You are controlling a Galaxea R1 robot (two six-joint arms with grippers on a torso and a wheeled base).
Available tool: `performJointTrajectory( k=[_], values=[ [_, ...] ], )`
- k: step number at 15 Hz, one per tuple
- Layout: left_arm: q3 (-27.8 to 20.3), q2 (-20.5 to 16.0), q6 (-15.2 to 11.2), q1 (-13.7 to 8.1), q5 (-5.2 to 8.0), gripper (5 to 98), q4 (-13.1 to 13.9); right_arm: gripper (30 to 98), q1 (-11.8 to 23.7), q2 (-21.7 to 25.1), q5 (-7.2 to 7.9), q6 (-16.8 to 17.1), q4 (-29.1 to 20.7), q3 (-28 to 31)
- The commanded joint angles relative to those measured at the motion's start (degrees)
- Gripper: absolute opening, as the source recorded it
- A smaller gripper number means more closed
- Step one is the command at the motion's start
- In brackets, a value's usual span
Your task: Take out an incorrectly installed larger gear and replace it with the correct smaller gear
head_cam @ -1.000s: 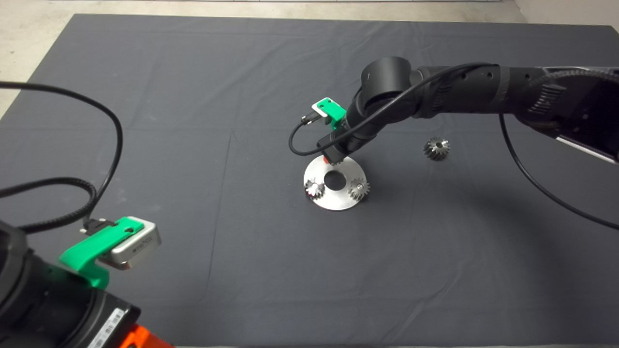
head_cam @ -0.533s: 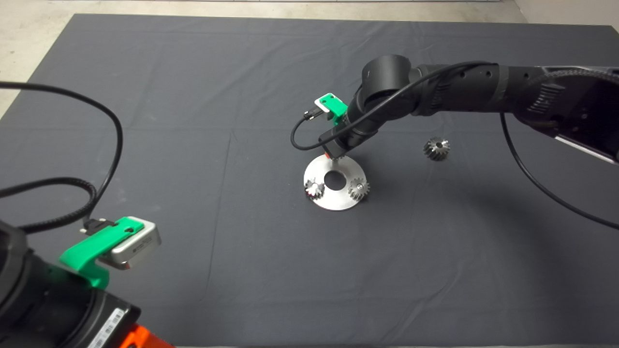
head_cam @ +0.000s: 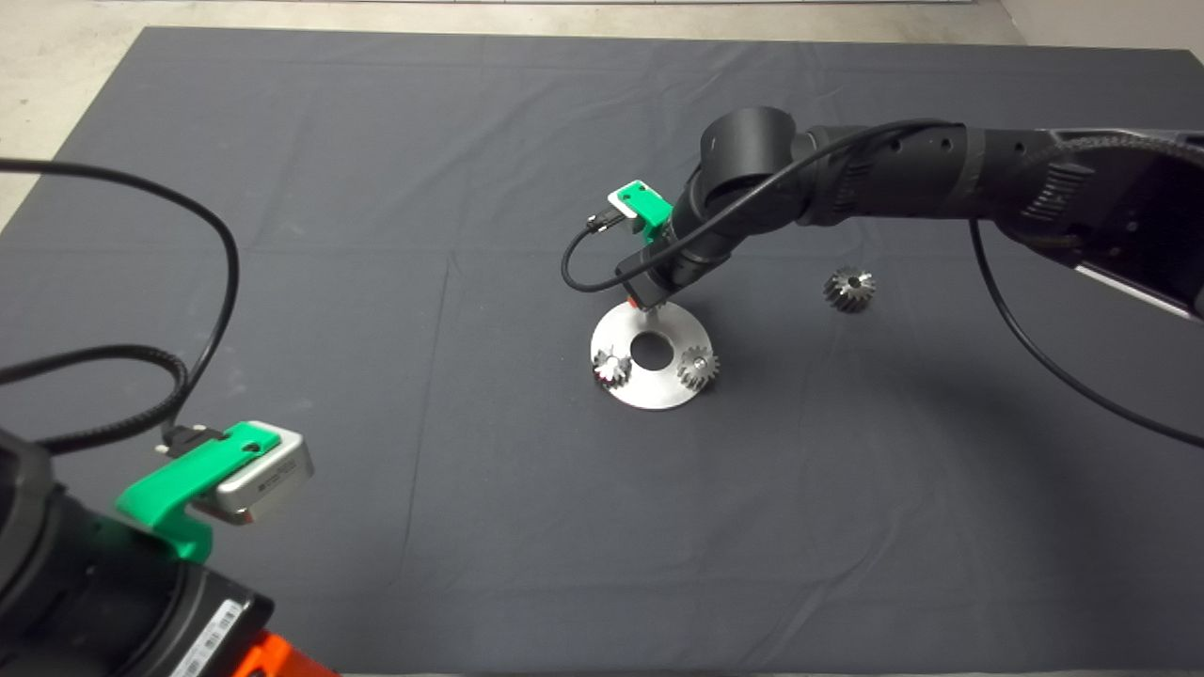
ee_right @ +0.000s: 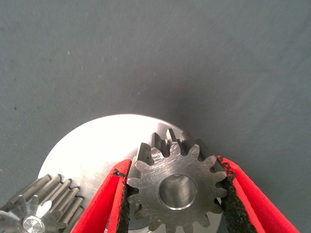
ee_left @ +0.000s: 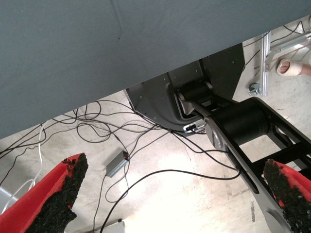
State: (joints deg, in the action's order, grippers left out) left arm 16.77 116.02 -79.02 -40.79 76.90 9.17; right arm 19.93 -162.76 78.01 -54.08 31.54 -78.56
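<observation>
My right gripper (head_cam: 648,301) is over the far rim of the round silver plate (head_cam: 616,329). In the right wrist view its red fingers (ee_right: 104,204) are shut on the smaller gear (ee_right: 160,170), a bright steel gear with long teeth and an open bore. I cannot tell whether this gear touches the plate (ee_right: 92,145). The larger gear (head_cam: 849,289), shiny steel, lies on the mat to the right of the plate, apart from both grippers. My left gripper (ee_left: 170,194) is parked at the lower left with its fingers wide open and empty.
Two small shiny gears sit on the plate, one at its left (head_cam: 611,367) and one at its right (head_cam: 698,367), beside the centre hole (head_cam: 651,350). One shows in the right wrist view (ee_right: 39,208). The left wrist view shows floor cables and the robot's base.
My right gripper has shifted slightly up and back from the plate with the smaller gear in it. The left arm and the larger gear have not moved.
</observation>
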Motion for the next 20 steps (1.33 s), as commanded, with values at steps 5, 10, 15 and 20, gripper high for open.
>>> performJointTrajectory(
  k=[5,10,15,20],
  values=[
    [-0.53,0.05,-0.08,-0.08,0.01,92.9,-0.29,41.1,1.17,-0.33,-0.26,-0.15,1.77,0.17],
    [-0.53,0.14,-0.08,0.09,-0.08,92.9,-0.29,41.2,1.25,-0.33,-0.14,-0.24,3.09,0.17],
    [-0.53,0.14,-0.08,0.09,-0.08,92.9,-0.29,41.1,1.38,-0.33,-0.05,-0.24,3.84,0.26],
    [-0.53,0.15,-0.08,0.18,-0.08,92.9,-0.29,41.1,1.34,-0.08,0.39,-0.15,3.97,0.52]
  ],
)
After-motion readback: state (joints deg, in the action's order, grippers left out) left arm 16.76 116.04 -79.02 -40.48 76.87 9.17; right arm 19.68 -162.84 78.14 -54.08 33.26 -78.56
